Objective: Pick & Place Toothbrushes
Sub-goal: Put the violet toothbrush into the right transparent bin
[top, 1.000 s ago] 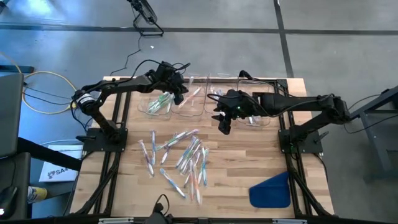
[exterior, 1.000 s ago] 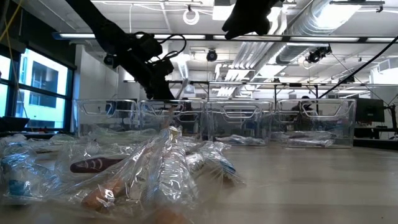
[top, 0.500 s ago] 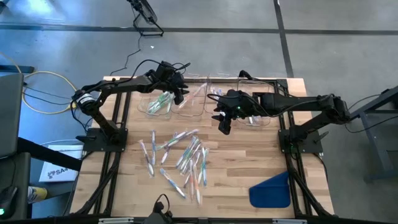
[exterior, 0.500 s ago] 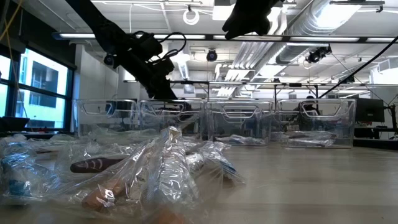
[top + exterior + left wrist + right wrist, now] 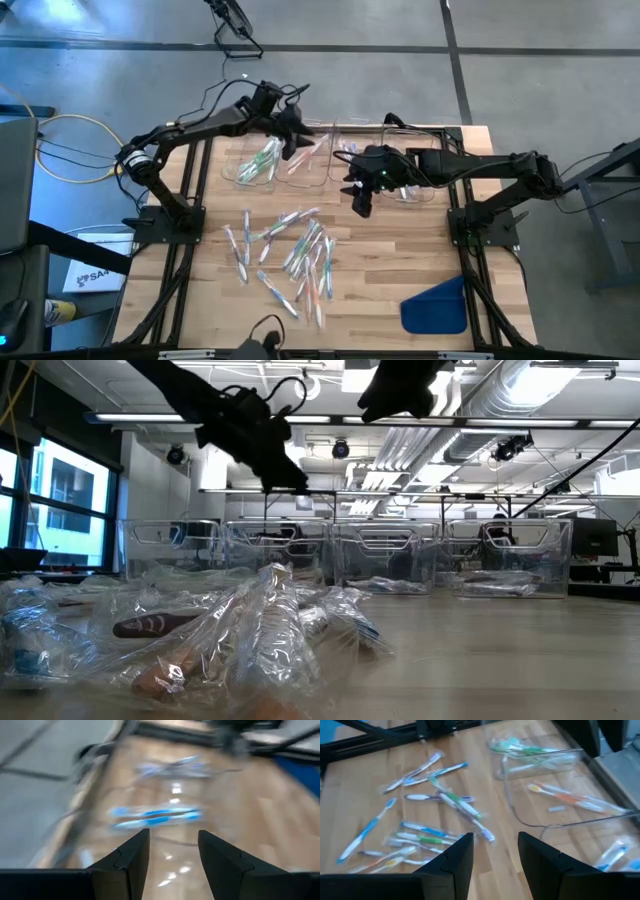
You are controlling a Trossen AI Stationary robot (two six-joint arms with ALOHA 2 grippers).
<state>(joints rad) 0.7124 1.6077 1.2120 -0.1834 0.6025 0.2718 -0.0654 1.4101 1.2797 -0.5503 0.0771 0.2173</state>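
The wooden bench (image 5: 400, 260) carries a row of clear plastic bins (image 5: 330, 160) along its far edge, and these bins serve as the reference for all positions below.

On the near side of the bins, well apart from them, a loose pile of wrapped toothbrushes (image 5: 290, 255) lies spread over the middle of the bench. More toothbrushes already lie inside the bins: green ones (image 5: 262, 160) in the bin at the left end of the row, pink-orange ones (image 5: 308, 155) in the next bin, and blue ones in a bin further right. The right wrist view shows the same order, with green toothbrushes in one bin and an orange toothbrush (image 5: 570, 797) in the bin beside it. A blue flat piece (image 5: 437, 305) lies far from the bins, at the near right corner of the bench.

The left arm reaches in over the left end of the row. The left pincer (image 5: 293, 130) hangs above the second bin from the left, raised clear of its rim in the low view (image 5: 285, 472). Its fingers (image 5: 132, 855) stand apart with nothing between them.

The right pincer (image 5: 360, 203) hangs just on the near side of the bins, at mid-row, above bare wood. Its fingers (image 5: 457, 855) stand apart and hold nothing.
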